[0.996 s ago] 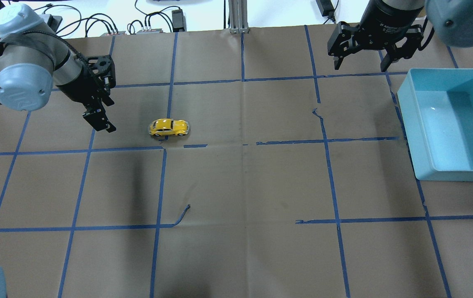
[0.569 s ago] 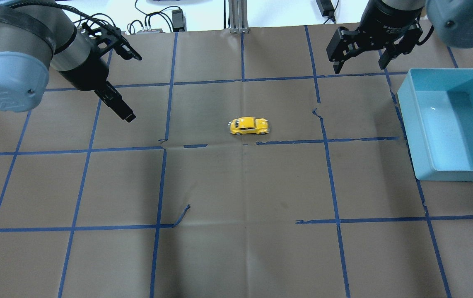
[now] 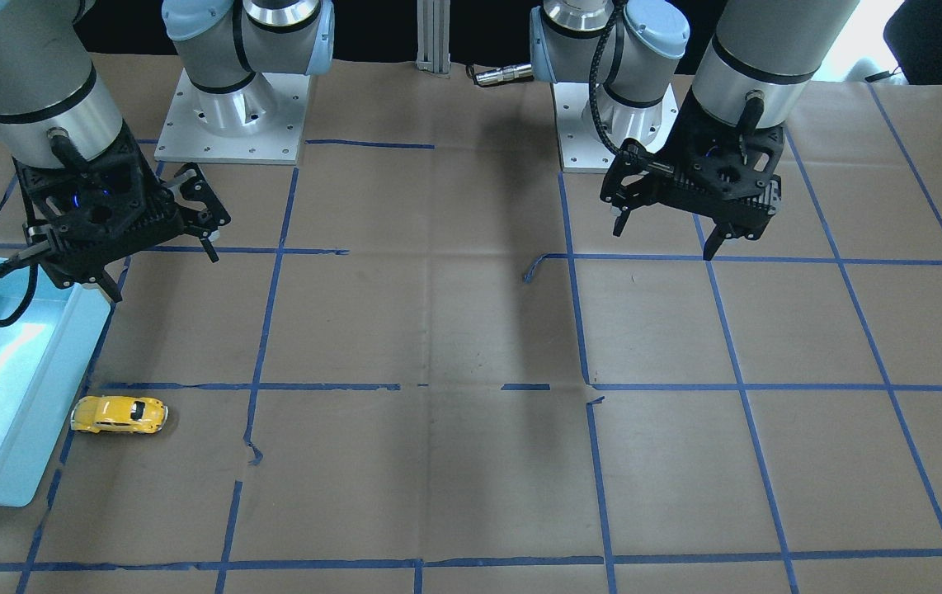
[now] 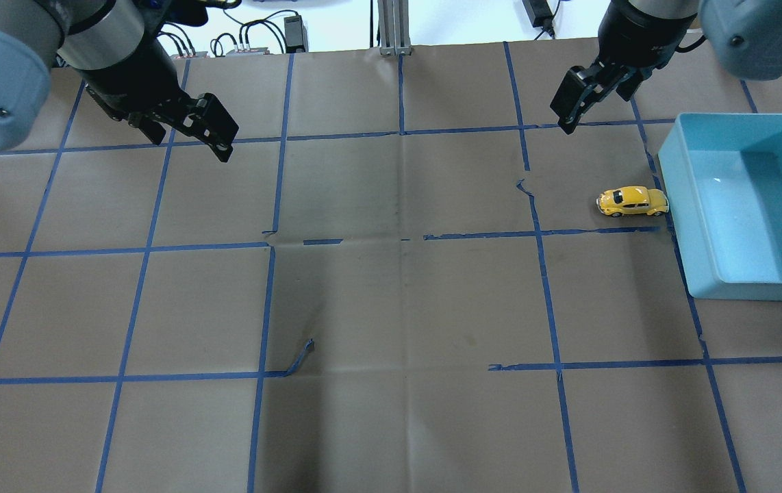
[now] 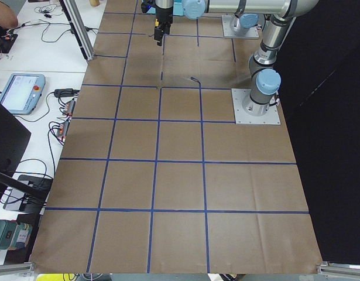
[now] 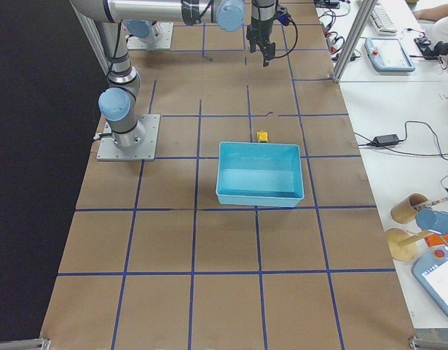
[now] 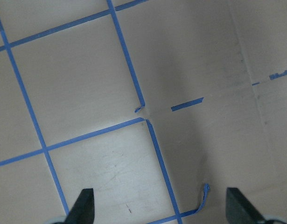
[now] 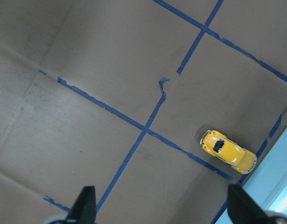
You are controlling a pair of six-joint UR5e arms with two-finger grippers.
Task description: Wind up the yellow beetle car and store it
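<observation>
The yellow beetle car (image 4: 633,200) stands on its wheels on the brown paper, its nose at the left wall of the light blue bin (image 4: 668,171). It also shows in the front view (image 3: 119,414), the right side view (image 6: 261,136) and the right wrist view (image 8: 228,151). My right gripper (image 4: 569,116) hangs open above the table, behind the car and apart from it (image 3: 162,272). My left gripper (image 4: 189,140) is open and holds nothing, far over on the table's left half (image 3: 665,239).
The bin (image 3: 67,363) has nothing in it and sits at the table's right edge. Blue tape lines grid the paper, with a loose curl of tape (image 4: 302,356) near the middle. Cables and power bricks lie beyond the table's far edge.
The car has rolled to the right across the table, from left of centre to the bin's wall. My left gripper drew back and up. My right gripper has turned.
</observation>
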